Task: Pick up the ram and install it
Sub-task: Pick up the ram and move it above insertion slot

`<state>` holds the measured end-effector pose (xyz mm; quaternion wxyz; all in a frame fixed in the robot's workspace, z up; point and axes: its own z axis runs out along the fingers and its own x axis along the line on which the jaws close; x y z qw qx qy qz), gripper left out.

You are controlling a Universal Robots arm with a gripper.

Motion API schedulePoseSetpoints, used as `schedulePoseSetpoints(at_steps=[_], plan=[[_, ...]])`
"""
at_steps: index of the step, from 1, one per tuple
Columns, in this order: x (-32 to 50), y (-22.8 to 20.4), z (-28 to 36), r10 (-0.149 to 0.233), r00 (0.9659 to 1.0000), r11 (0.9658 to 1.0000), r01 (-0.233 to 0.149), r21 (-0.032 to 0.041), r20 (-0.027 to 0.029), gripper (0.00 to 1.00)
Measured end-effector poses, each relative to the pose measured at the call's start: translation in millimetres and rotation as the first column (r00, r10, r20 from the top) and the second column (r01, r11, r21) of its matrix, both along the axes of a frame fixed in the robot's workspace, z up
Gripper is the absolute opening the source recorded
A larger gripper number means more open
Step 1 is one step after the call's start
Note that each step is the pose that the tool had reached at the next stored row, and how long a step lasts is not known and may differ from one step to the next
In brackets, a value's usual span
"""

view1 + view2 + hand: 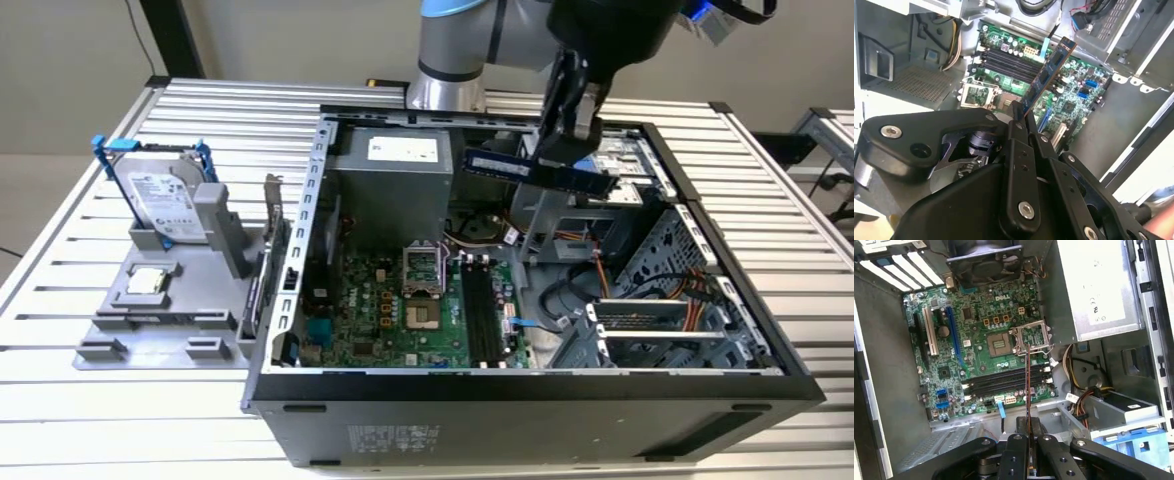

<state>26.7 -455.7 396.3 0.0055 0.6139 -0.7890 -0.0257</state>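
The arm (451, 48) stands at the top centre of the exterior view as an upright silver-grey joint housing. Beside it, toward the upper right of the frame, is the black wrist (611, 25), cut off by the upper edge. From the wrist the black gripper (563, 140) reaches down, leaning slightly toward the exterior view's left. Its jaws are pressed together on the ram (539, 170), which lies roughly level (it juts out on both sides of the jaws). In both wrist views the gripper's black linkage bars (1019, 170), studded with silver screws, converge on the tips (1028, 426), which pinch the stick's edge between them.
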Motion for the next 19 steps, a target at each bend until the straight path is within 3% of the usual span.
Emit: schedulePoseSetpoints(at_steps=[11,19], plan=[[0.0,-2.3,0.0,-0.103,0.9947,0.9947,0.103,0.0,0.0,0.0],[0.0,-6.4,0.0,-0.166,0.9861,0.9861,0.166,0.0,0.0,0.0]])
